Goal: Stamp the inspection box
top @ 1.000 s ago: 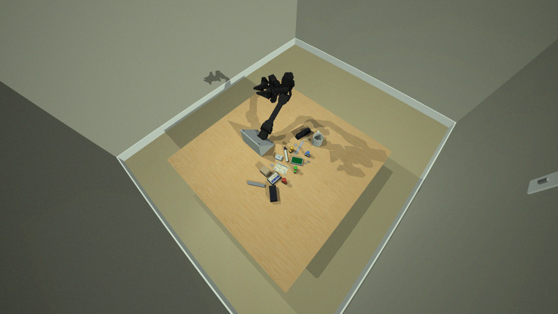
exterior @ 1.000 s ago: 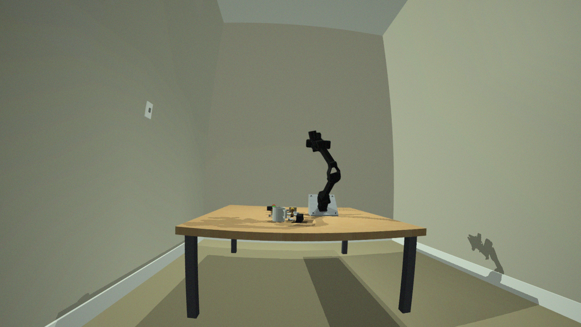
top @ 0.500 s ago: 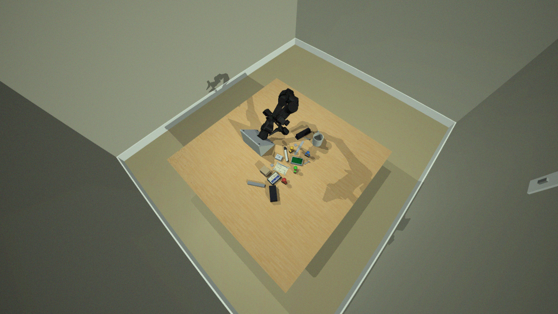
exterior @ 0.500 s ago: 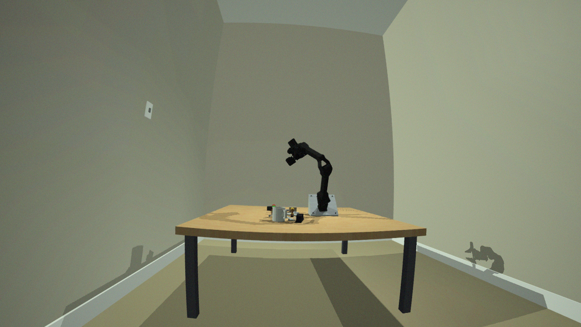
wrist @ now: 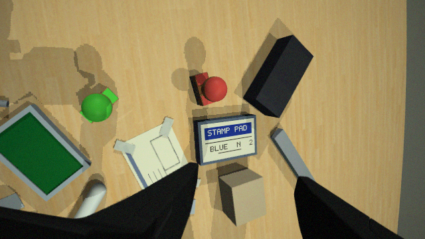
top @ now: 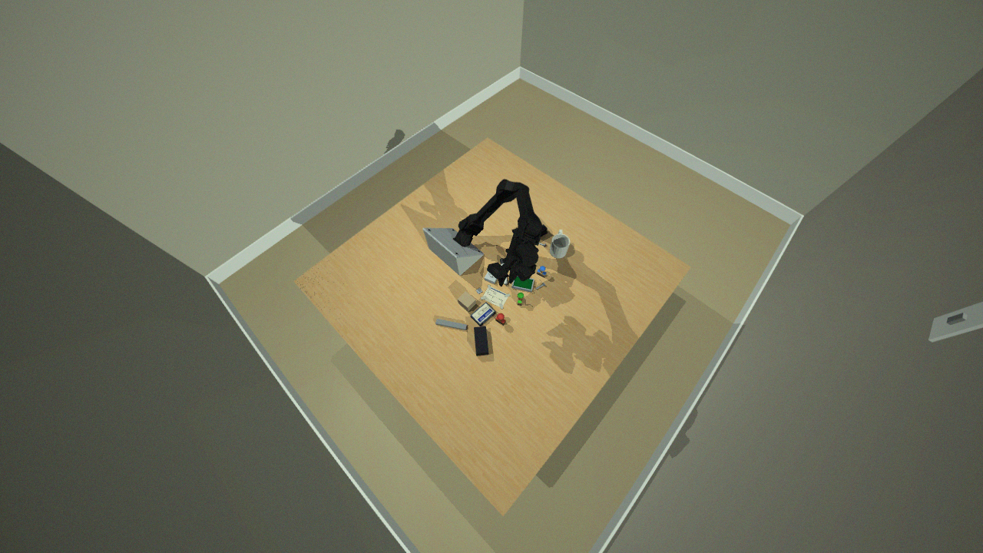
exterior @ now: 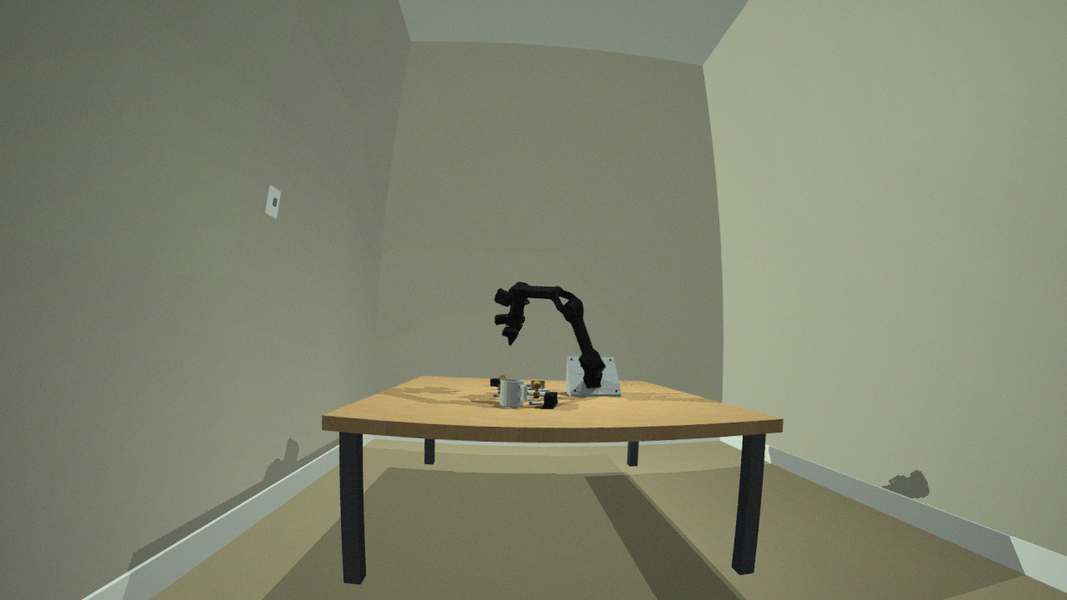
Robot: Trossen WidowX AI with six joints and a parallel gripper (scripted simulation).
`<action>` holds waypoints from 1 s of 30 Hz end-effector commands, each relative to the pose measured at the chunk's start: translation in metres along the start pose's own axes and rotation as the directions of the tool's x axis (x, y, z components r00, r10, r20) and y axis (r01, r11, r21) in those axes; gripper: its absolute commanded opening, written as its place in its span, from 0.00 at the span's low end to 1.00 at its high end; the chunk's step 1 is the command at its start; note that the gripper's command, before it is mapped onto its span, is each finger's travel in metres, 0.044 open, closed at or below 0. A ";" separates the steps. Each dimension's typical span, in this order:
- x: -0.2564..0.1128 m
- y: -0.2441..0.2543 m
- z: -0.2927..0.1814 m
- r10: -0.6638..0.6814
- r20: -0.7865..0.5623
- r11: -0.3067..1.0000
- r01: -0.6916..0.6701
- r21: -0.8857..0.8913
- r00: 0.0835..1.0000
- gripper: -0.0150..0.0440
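My gripper (exterior: 511, 341) (wrist: 246, 178) is partly open and empty, pointing down high above the bench. The card (top: 495, 296) (wrist: 146, 162) is taped down; its outlined box (wrist: 157, 156) looks blank. The left finger hides its lower part in the wrist view. A red stamp (top: 501, 318) (wrist: 214, 89) and a green stamp (top: 520, 296) (wrist: 96, 107) stand beyond it. A blue stamp (top: 542, 270) and a yellow stamp (exterior: 536, 384) also show. I cannot tell which reads PASS. The case labelled STAMP PAD, BLUE (top: 483, 313) (wrist: 227, 139) lies beside the card, and a green pad (top: 523, 283) (wrist: 41, 154) on its other side.
A tan block (top: 468, 300) (wrist: 242, 196), a grey bar (top: 451, 323) (wrist: 291, 154) and a black block (top: 481, 341) (wrist: 282, 73) surround the pad case. A white cylinder (wrist: 91, 199) lies near the card. A mug (top: 559, 244) (exterior: 511, 392) and another black block (exterior: 550, 400) stand farther off.
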State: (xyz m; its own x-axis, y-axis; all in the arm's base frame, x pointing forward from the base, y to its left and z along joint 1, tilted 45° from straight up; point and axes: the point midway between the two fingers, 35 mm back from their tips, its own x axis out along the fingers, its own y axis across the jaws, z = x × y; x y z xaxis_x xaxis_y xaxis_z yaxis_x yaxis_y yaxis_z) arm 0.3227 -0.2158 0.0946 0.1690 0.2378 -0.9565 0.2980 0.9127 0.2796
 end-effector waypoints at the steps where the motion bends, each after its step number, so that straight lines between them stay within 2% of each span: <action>1: 0.042 0.054 0.006 0.236 -0.102 0.963 -0.247 -0.112 0.966 0.63; 6: 0.073 0.104 0.005 0.450 -0.197 0.867 -0.479 -0.139 0.871 0.63; 30: 0.095 0.116 0.002 0.457 -0.199 0.863 -0.486 -0.139 0.867 0.63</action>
State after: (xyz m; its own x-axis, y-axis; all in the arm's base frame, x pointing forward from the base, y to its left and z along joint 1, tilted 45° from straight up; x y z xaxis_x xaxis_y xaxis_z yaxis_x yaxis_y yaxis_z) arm 0.3757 -0.0928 0.0415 0.0983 0.6836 -0.7232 0.0357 0.7238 0.6890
